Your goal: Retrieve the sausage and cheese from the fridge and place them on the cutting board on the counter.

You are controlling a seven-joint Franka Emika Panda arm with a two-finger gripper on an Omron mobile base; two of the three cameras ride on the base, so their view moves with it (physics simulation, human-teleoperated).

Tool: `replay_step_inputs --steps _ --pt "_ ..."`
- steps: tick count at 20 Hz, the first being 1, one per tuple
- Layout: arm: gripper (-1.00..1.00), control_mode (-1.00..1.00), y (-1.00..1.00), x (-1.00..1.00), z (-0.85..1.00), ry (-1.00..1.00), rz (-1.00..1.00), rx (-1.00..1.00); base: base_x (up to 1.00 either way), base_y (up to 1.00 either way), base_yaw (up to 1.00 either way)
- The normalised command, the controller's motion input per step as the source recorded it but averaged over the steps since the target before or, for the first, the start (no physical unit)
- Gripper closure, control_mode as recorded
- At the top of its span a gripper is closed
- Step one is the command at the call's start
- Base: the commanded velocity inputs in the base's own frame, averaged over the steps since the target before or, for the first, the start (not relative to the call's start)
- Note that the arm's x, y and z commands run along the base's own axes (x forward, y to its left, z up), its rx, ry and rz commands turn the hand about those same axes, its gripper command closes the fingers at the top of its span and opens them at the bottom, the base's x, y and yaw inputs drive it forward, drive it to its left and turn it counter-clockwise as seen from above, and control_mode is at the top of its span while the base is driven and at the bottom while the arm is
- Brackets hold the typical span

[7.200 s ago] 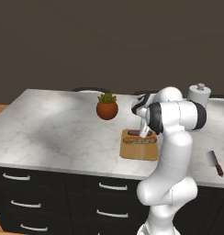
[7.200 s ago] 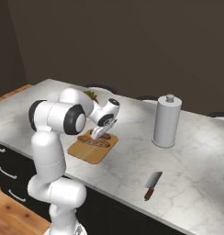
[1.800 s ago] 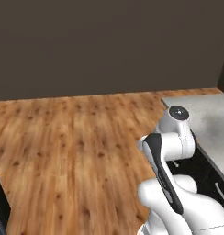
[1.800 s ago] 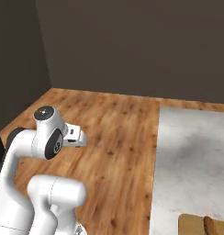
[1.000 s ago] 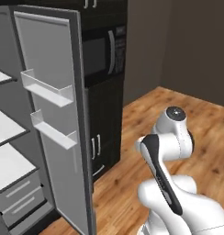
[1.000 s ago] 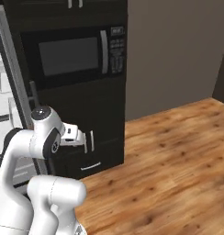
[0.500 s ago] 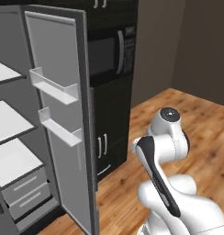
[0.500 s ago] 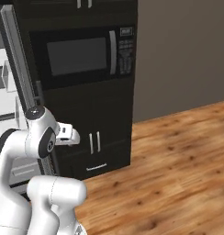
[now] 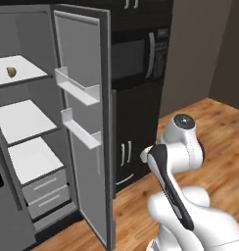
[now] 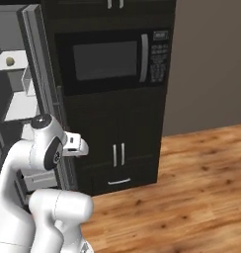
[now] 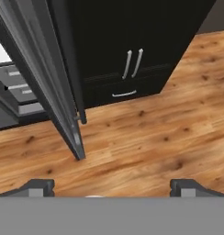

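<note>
The fridge stands open, its grey door swung out toward me and white shelves showing inside. The cheese is a small olive chunk lying on an upper shelf, also seen far left as the cheese in the right base view. My gripper hangs low over the wooden floor, open, with nothing between its fingertips. It sits well to the right of and below the cheese, outside the fridge door. The sausage, the cutting board and the counter are out of view.
Right of the fridge stands a black cabinet wall with a built-in microwave and lower doors with silver handles. Grey drawers fill the fridge's bottom. Wooden floor stretches to the right.
The whole picture has shifted as the base moved: the fridge interior has come further into view and the cheese now shows on its shelf. My gripper has stayed open.
</note>
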Motion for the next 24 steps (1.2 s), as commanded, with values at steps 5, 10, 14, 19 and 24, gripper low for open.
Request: replay_step_inputs --steps 5,10,14,19,24 --pt "-1.00 1.00 0.00 0.00 0.00 0.00 0.00 0.00 -0.01 -0.30 0.33" --pt "-1.00 1.00 0.00 0.00 0.00 0.00 0.00 0.00 -0.01 -0.29 0.25" --pt "-1.00 1.00 0.00 0.00 0.00 0.00 0.00 0.00 -0.07 -0.16 0.03" --pt "-1.00 1.00 0.00 0.00 0.00 0.00 0.00 0.00 -0.08 0.20 -0.01" --pt "-1.00 1.00 0.00 0.00 0.00 0.00 0.00 0.00 -0.08 0.48 0.05"
